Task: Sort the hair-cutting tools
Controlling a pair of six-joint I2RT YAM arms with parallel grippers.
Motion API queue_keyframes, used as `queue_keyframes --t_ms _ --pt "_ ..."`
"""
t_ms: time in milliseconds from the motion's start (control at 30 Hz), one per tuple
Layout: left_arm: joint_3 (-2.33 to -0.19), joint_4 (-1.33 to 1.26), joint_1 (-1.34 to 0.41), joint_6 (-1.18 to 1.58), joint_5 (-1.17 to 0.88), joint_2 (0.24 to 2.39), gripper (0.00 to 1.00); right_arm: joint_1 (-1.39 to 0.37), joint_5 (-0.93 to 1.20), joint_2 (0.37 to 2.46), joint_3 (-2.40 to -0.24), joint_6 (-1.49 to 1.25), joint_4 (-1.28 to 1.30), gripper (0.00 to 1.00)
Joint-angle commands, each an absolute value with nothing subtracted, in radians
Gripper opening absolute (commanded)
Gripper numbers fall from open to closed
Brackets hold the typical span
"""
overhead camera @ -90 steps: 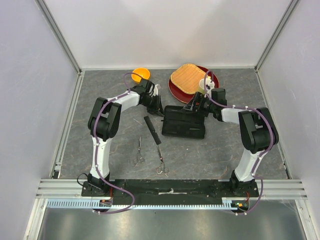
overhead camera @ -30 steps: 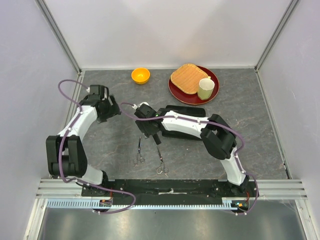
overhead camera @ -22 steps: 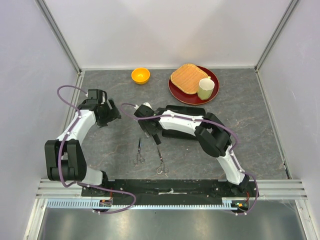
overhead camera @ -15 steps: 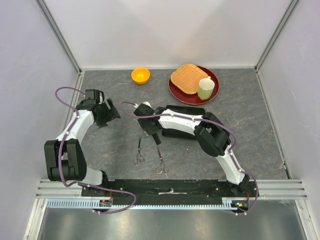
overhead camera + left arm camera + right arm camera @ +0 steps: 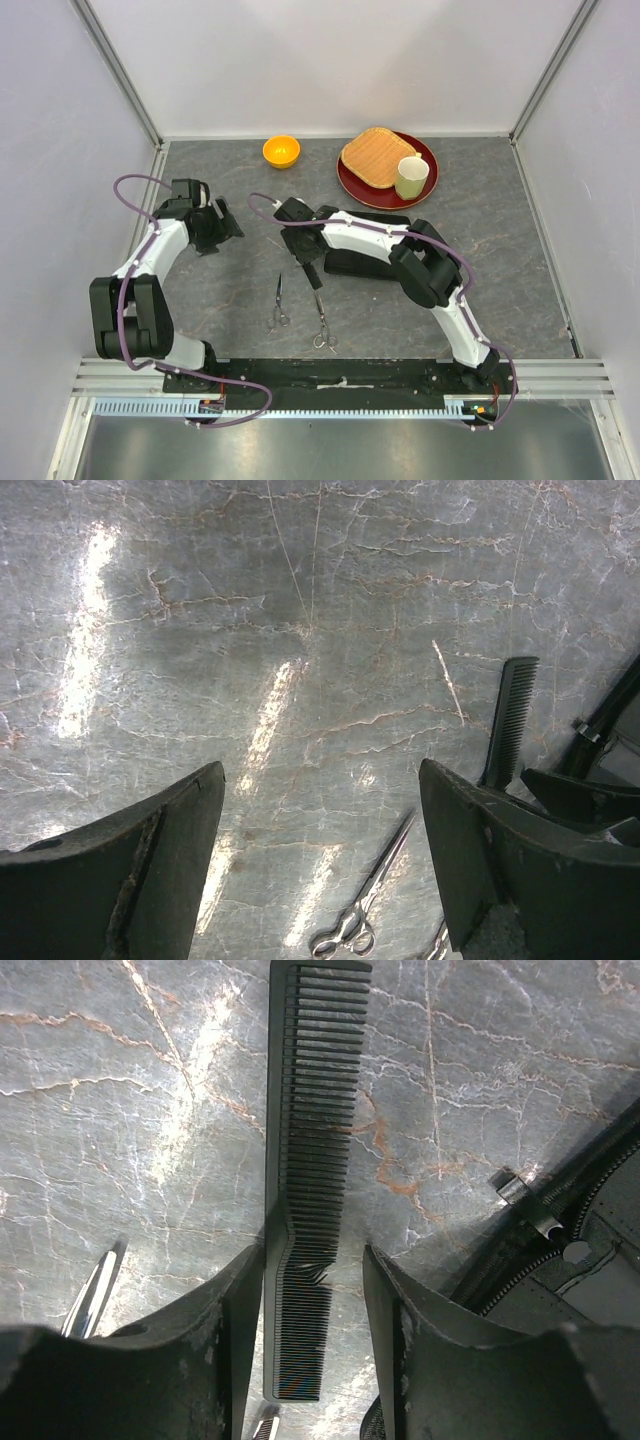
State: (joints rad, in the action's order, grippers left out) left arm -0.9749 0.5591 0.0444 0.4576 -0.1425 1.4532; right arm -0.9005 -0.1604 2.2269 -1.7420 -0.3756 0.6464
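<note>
Left of the case point(image 5: 352, 266), mid-table, the right gripper point(image 5: 312, 1265) straddles the comb point(image 5: 310, 1110), jaws apart and not yet clamped. Two scissors point(image 5: 279, 300) lie nearer, untouched. At the left, the left gripper point(image 5: 320, 772) hangs spread and empty. Nothing looks sorted yet.

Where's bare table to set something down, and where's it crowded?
Bare: right of the zip case toward the right wall, and between the left arm and the scissors. Crowded: the centre, where the right gripper straddles the long comb.
</note>
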Motion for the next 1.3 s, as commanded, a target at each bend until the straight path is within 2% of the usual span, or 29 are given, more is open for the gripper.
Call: queue_keyframes --t_ms 0,400,833,1267 --pt "-0.976 0.525 0.051 0.472 -0.176 1.468 0.85 -0.888 -0.133 2.295 -1.758 -0.399 0.666 0.5" --pt "-0.973 0.517 0.051 0.472 -0.227 1.483 0.84 -0.887 -0.149 2.324 -1.812 -0.364 0.701 0.4" --pt "-0.959 0.469 0.051 0.477 -0.36 1.491 0.83 -0.887 -0.179 2.252 -1.839 -0.364 0.695 0.42" --pt "-0.951 0.46 0.051 0.479 -0.387 1.497 0.82 -0.885 -0.181 2.226 -1.859 -0.365 0.695 0.44"
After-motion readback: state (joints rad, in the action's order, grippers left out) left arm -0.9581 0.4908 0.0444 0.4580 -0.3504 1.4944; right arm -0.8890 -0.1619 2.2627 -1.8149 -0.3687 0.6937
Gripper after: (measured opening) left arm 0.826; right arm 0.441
